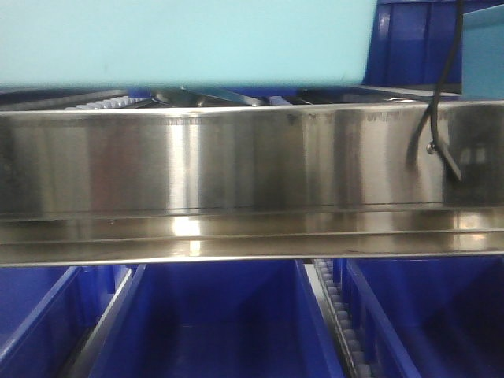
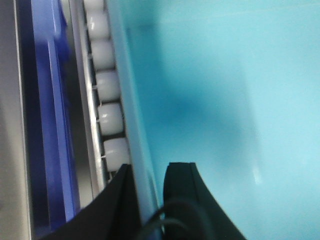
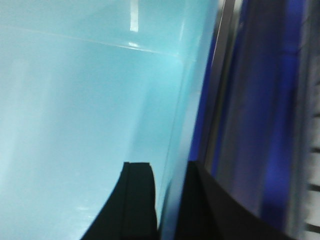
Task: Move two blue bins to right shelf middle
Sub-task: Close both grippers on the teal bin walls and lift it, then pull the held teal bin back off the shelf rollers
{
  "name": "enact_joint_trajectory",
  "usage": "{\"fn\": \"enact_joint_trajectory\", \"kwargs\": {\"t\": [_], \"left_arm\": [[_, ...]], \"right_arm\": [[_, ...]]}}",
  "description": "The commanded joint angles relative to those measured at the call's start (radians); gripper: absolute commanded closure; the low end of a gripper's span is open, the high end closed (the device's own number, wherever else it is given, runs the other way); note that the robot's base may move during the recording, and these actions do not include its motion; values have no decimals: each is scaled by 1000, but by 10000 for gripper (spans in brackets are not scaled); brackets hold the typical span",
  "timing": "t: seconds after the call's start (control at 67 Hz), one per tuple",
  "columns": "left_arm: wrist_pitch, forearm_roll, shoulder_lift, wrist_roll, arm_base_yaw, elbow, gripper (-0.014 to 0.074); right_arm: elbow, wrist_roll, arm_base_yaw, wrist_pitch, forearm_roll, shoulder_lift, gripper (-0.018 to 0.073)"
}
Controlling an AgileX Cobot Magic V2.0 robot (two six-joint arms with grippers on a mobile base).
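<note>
A pale sky-blue bin [image 1: 181,39] fills the top of the front view, just above the shiny steel front rail of the right shelf [image 1: 236,165]. My left gripper [image 2: 148,172] is shut on this bin's left wall [image 2: 140,150], one finger inside and one outside. The bin's inside [image 2: 225,100] fills that view. My right gripper [image 3: 170,172] is shut on the bin's right wall [image 3: 187,110], one finger on each side. A second pale blue bin [image 1: 482,55] shows at the front view's right edge.
White rollers [image 2: 107,85] of the shelf track run just left of the bin wall. Dark royal-blue bins [image 1: 220,323] sit on the tier below the rail and behind [image 1: 409,39]. A black cable [image 1: 437,102] hangs at the right over the rail.
</note>
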Motion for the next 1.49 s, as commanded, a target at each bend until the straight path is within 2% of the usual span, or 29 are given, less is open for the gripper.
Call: {"fn": "enact_joint_trajectory", "kwargs": {"t": [0.0, 0.179, 0.373, 1.119, 1.478], "left_arm": [[-20, -14, -58, 4, -20, -48, 707], [22, -14, -74, -39, -48, -196, 707], [62, -18, -72, -41, -55, -323, 707], [24, -18, -70, -41, -55, -333, 707], [-123, -18, -70, -41, -55, -333, 707]], "right_arm": [[-70, -29, -8, 51, -97, -32, 711], [-208, -41, -8, 55, -118, -42, 711], [-316, -51, -8, 55, -120, -55, 711], [-347, -51, -8, 55, -120, -64, 711], [-347, -51, -8, 55, -120, -64, 711]]}}
